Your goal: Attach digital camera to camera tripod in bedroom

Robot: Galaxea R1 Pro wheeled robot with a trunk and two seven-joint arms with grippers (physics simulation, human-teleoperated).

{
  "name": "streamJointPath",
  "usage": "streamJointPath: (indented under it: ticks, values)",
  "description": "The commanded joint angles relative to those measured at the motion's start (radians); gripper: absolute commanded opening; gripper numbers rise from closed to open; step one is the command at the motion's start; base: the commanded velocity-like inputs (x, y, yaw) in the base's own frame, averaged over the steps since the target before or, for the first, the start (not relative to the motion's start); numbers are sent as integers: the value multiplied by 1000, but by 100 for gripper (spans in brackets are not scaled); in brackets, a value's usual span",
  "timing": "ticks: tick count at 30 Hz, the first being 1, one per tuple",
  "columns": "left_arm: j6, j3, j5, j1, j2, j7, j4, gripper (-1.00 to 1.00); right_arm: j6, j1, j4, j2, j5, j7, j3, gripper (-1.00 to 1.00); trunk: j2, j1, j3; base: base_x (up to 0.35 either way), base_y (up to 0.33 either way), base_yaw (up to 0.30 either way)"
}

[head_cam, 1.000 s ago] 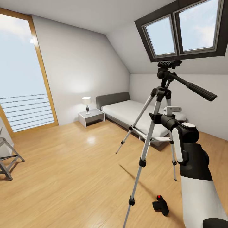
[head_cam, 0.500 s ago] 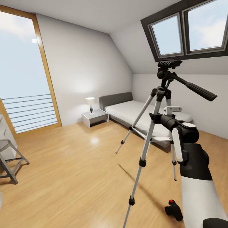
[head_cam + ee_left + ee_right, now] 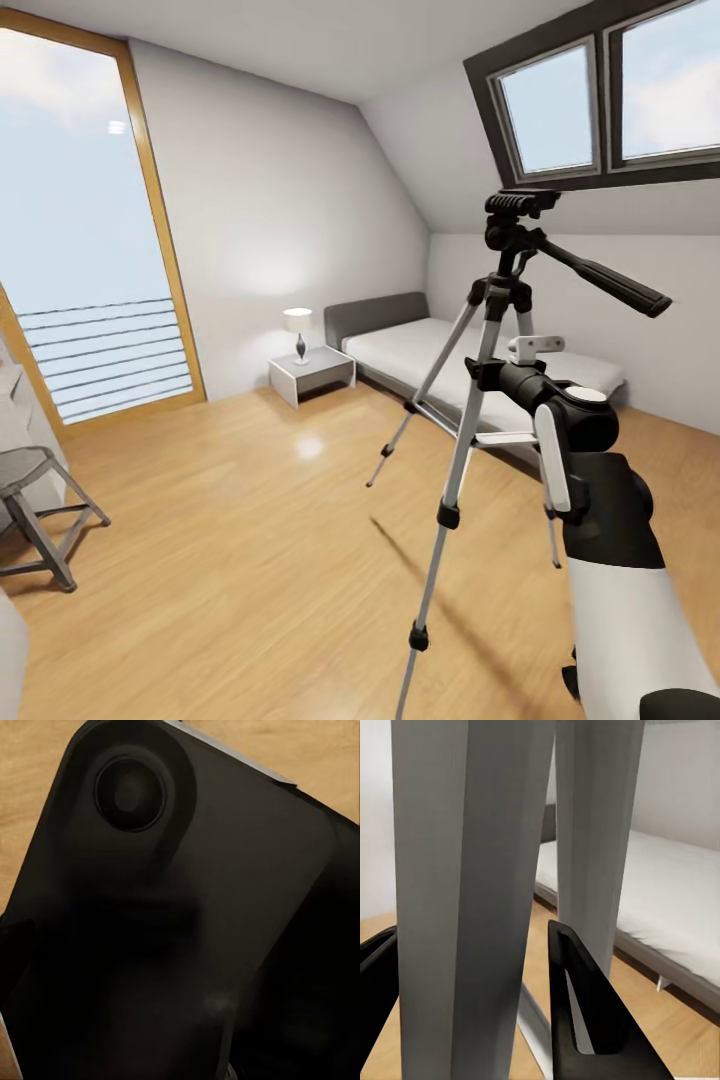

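Bedroom | right gripper [image 3: 465,1020] clamps a silver leg of the camera tripod [image 3: 490,350], standing before the bed [image 3: 430,350] | tripod head bare, camera unmounted | left gripper's state cannot be told

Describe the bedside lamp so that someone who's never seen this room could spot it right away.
Find the grey-framed bed under the sloped ceiling at the back wall. Beside its headboard stands a low white nightstand, and the lamp sits on top. It is the room's one small glowing thing, with a pale shade on a slim dark base.
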Motion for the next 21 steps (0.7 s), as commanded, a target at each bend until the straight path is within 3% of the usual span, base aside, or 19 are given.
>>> streamJointPath:
  ticks: [1,21]
  values:
    - [-1,-1,5,0,0,0,-2,100,5,-1,-1,0,1,2,0,-100,-1,0,-1,104,336,0]
    - [0,-1,5,0,0,0,-2,100,5,-1,-1,0,1,-9,2,-100,-1,0,-1,158,321,0]
